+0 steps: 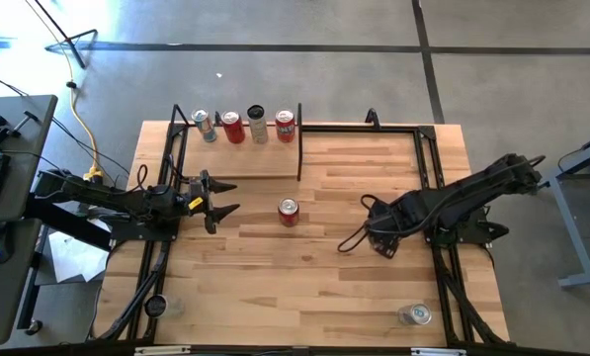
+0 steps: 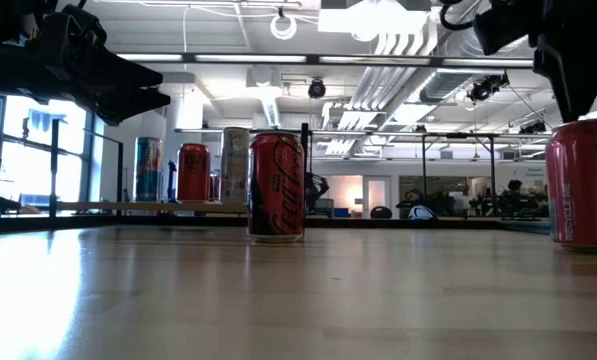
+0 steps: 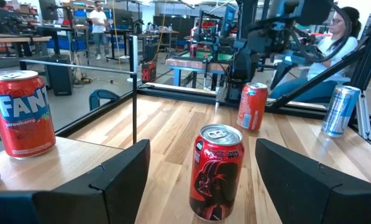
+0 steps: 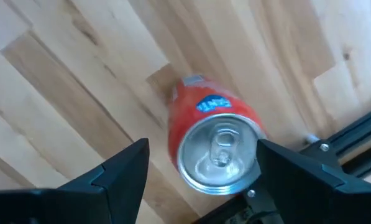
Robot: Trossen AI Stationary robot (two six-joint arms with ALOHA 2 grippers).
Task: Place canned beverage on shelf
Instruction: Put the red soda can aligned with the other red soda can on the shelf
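The dark-red can (image 3: 217, 171) stands ahead of the left gripper (image 3: 201, 180) and its partly open, empty jaws. The right gripper (image 4: 201, 180), likewise open, probably just hovers over another can (image 4: 214, 140).

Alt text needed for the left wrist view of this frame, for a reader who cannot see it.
The left gripper, fingers spread open, faces an upright dark red drink can standing on the planked wooden tabletop. A red Fanta strawberry can stands on the pale-wood shelf board to one side; a second red can and a slim silver-blue can stand farther off.
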